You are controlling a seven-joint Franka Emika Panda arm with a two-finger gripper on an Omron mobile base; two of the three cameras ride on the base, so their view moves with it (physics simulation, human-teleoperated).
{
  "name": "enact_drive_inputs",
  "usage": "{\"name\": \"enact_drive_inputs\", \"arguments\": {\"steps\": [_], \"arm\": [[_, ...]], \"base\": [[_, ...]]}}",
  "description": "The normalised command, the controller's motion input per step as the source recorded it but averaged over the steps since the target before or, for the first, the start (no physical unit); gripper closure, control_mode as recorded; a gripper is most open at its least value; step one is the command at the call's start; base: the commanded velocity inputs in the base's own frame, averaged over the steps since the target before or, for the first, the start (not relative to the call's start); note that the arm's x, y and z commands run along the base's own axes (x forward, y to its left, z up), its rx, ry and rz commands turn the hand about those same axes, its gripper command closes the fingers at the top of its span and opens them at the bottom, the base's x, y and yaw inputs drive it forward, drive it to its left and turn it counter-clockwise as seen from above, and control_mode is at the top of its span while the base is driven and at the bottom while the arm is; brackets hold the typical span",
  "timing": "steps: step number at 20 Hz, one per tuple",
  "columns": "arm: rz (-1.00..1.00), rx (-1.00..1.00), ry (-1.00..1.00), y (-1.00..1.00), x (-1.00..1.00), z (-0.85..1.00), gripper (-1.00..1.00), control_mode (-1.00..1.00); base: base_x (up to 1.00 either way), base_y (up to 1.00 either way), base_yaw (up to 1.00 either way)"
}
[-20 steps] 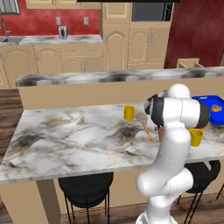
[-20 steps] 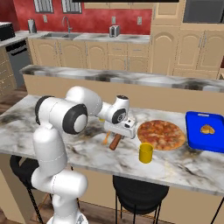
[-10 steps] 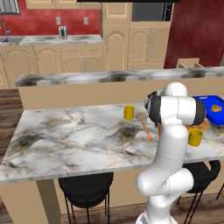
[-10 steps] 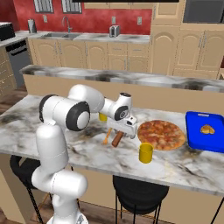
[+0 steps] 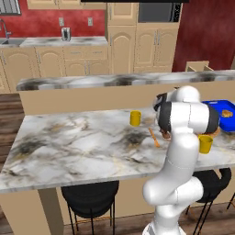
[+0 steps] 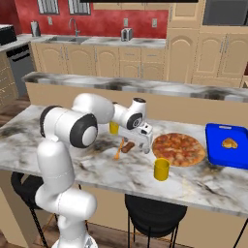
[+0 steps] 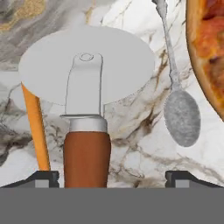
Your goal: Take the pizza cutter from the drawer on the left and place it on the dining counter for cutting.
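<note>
the pizza cutter [image 7: 86, 109] lies flat on the dining counter [image 6: 203, 184], its round blade pointing away from the hand and its brown handle running between the finger tips. an orange stick-like utensil [image 7: 35, 127] lies just beside it on one side, a grey spoon [image 7: 180, 114] near it on the other, and the pizza [image 6: 178, 148] past the spoon. the pincer [image 7: 113, 177] is spread wide, both tips clear of the handle. judged step: release. next move calls for a straight lift away, without nudging the handle.
</note>
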Motion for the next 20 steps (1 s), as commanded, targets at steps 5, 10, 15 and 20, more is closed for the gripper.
{"name": "enact_drive_inputs", "arguments": {"steps": [5, 10, 15, 20], "arm": [[0.00, -0.01, -0.14, 0.00, -0.52, 0.74, -1.00, -1.00], [0.00, -0.04, -0.09, 0.00, -0.94, 0.66, -1.00, -1.00], [0.00, -0.06, -0.01, 0.15, -0.88, 0.59, -1.00, -1.00], [0.00, -0.07, 0.00, 0.61, -0.55, 0.63, -1.00, -1.00]], "base": [[0.00, 0.00, 0.00], [0.00, 0.00, 0.00], [0.00, 0.00, 0.00], [0.00, 0.00, 0.00]]}}
